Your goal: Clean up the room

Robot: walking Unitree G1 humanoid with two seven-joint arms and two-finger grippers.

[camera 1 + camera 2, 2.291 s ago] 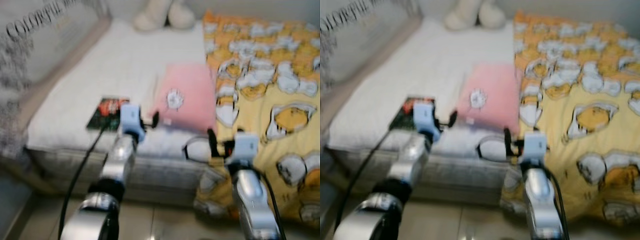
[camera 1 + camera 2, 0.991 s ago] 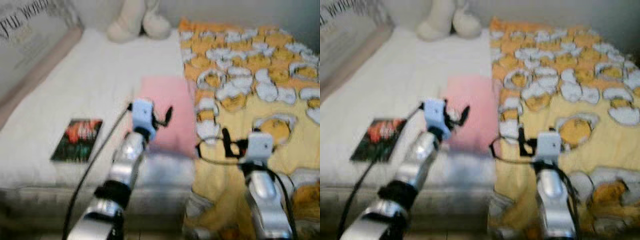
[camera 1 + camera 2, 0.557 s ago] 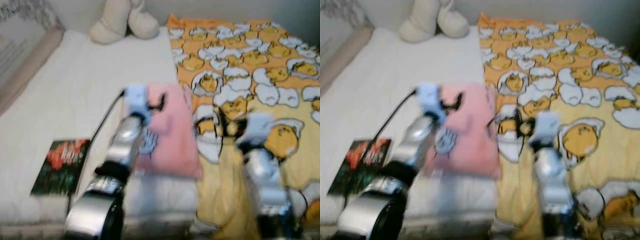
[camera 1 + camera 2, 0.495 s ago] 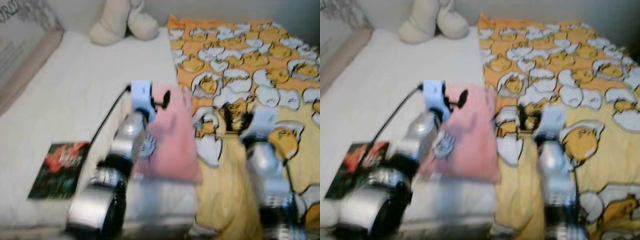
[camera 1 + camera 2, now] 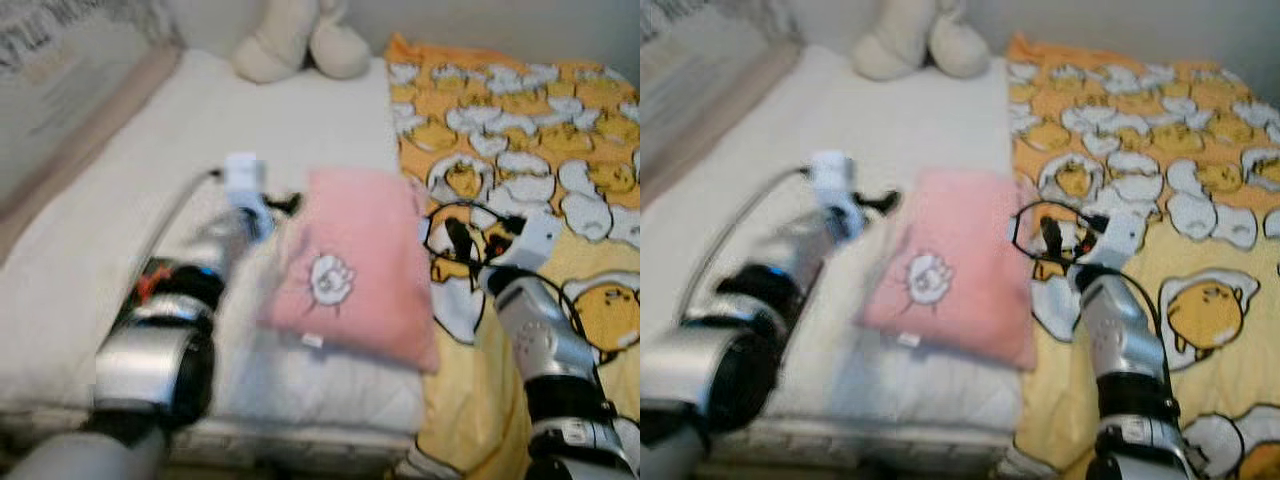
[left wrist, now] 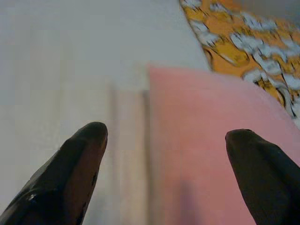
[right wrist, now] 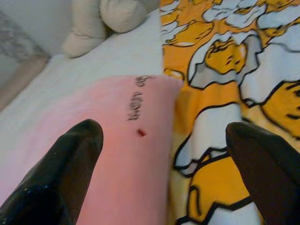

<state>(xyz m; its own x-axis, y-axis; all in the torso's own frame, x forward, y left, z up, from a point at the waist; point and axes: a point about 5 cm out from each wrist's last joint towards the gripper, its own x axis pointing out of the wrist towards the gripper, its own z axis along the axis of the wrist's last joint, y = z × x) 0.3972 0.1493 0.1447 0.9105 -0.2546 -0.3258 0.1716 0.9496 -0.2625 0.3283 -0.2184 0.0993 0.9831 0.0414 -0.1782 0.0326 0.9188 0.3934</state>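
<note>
**Both my grippers are flanking the pink pillow**

I am reaching over the white mattress (image 5: 150,200), and starting at my left I am seeing a dark, red-marked flat thing (image 5: 150,278) peeking from behind my left arm; it is too blurred and hidden to name. My left gripper (image 6: 164,154) is hanging just beside the left edge of the pink pillow (image 5: 358,265), its two black fingers spread wide with nothing between them, pillow fabric and bare sheet both showing through the gap.

The pillow itself is lying flat near the front edge of the bed, its long axis running away from me toward the cream plush toy (image 5: 300,40) at the far end, and its right edge is touching the yellow egg-print blanket (image 5: 540,120).

My right gripper (image 7: 164,159) is hovering at that seam, fingers also wide apart and empty, pillow on one side of the gap and blanket on the other.

So the pillow is lying between my two tools, each about equally near. I am judging that the coming move depends on closing in from both long sides together.
</note>
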